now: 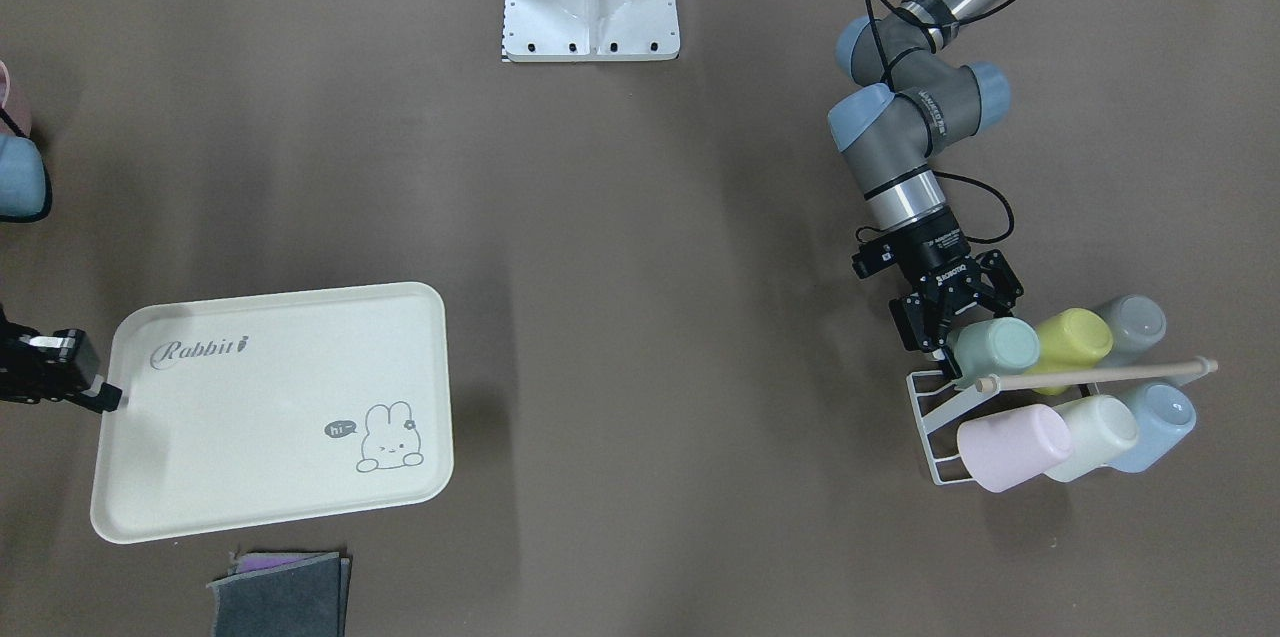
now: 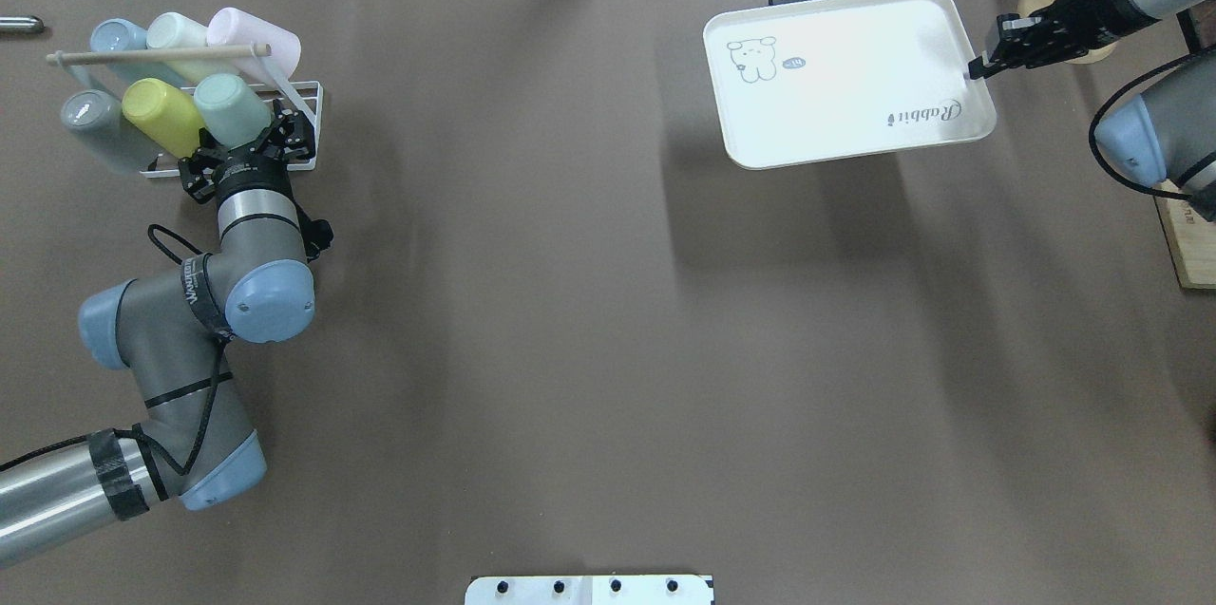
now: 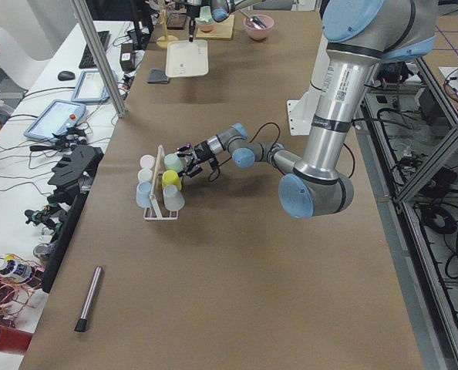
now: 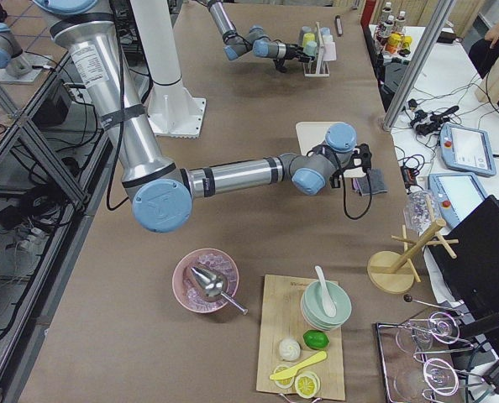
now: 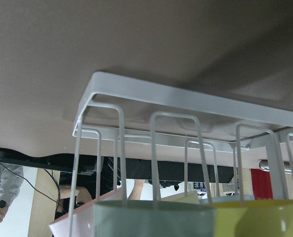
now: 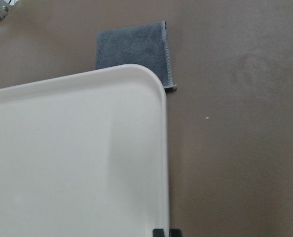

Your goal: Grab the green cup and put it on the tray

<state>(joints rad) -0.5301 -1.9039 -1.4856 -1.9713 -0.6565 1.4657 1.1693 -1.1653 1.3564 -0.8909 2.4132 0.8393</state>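
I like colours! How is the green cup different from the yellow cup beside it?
The green cup is pale mint; the yellow cup is yellow-green. The green cup sits at the row's end, by the left gripper's open jaws; the yellow cup sits mid-row. Both share one shape and lie tilted on the white rack.

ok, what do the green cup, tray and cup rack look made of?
green cup: likely matte plastic; even pale colour, no glare.
tray: probably plastic or melamine; smooth cream surface, printed drawing.
rack: white-coated metal wire by its thin bent rods; crossbar looks wooden.
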